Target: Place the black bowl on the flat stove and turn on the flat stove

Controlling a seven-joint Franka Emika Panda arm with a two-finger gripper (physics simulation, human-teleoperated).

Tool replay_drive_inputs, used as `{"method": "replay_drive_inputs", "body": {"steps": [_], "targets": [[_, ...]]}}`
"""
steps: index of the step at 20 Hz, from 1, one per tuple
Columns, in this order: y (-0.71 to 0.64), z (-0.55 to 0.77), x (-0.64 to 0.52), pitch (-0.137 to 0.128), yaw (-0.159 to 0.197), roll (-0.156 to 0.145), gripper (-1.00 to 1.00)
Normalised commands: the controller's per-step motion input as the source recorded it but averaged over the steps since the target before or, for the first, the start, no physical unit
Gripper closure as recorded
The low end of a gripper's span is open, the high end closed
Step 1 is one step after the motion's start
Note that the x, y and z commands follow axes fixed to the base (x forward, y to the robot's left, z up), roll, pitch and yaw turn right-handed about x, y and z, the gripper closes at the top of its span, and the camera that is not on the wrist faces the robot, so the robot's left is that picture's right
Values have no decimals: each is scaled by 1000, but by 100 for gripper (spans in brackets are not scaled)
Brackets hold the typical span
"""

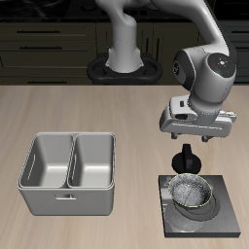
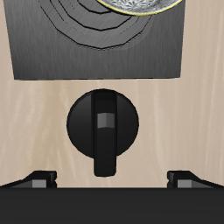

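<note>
The black bowl (image 1: 192, 192), with a pale speckled inside and yellow rim, sits upright on the flat stove (image 1: 219, 222), a dark square plate near the table's front edge. Only part of the bowl's rim (image 2: 140, 5) shows in the wrist view, above the stove's burner rings (image 2: 87, 35). The stove's black knob (image 1: 185, 160) lies on the table just behind the plate; it also shows in the wrist view (image 2: 103, 129). My gripper (image 1: 187, 146) hangs right above the knob, open and empty, fingertips (image 2: 39, 179) apart on either side of it, not touching it.
A grey metal caddy (image 1: 68, 199) with two compartments stands beside the stove, toward the table's front edge. The robot's base (image 1: 124, 66) stands at the table's back.
</note>
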Motion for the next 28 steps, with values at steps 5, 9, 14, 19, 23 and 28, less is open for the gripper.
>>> {"method": "replay_drive_inputs", "body": {"steps": [5, 9, 14, 19, 23, 28], "targets": [[-88, -180, -96, 40, -20, -12, -100], [-130, -177, -77, 33, -6, -20, -100], [-70, -169, -64, 37, -6, -9, -100], [13, -78, -64, 17, 6, 10, -100], [25, -152, -39, 21, 25, 11, -100], [69, -287, -24, 34, 48, 13, -100]]}}
